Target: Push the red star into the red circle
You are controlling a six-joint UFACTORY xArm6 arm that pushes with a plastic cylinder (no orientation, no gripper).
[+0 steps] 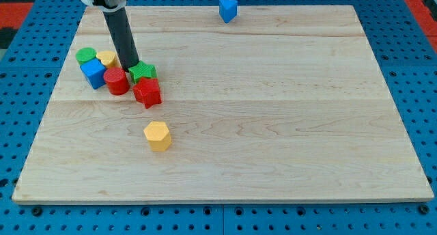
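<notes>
The red star (147, 92) lies at the left of the wooden board (273, 112), close to the red circle (116, 80) on its left side. The green star (143, 72) sits just above the red star. My tip (129, 65) is down on the board between the red circle and the green star, just above the red circle's upper right edge. The dark rod rises from there to the view's top left.
A green circle (86, 55), a yellow block (106, 58) and a blue block (93, 74) cluster left of the red circle. A yellow hexagon (158, 135) lies below the cluster. A blue triangular block (228, 9) sits at the top edge.
</notes>
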